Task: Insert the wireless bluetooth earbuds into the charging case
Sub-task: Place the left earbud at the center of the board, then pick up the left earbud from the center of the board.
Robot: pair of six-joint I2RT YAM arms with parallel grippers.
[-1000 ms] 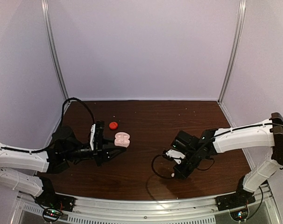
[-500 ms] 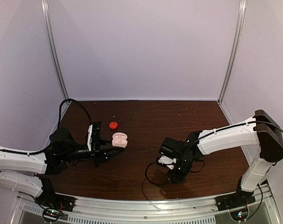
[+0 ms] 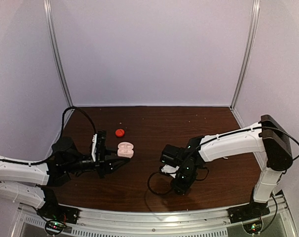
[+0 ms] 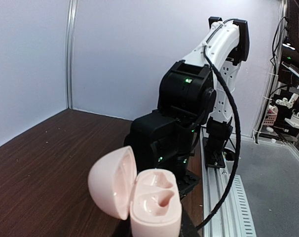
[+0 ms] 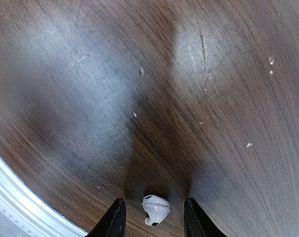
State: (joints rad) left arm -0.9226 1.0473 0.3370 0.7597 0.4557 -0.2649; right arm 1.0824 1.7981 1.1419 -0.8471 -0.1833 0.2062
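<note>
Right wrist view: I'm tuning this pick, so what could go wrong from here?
1. The white earbud is small and rounded, lying between the open fingers of the right end effector; closing off-centre could squirt it out.
2. It lies close to the table's metal edge rail; a flick might send it off the wood.
3. The open charging case has shaped wells; a skewed grip may block insertion.

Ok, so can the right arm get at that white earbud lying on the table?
Probably yes. The right gripper is open and low over the table, with one finger on each side of the white earbud. Nothing lies between them.
</note>
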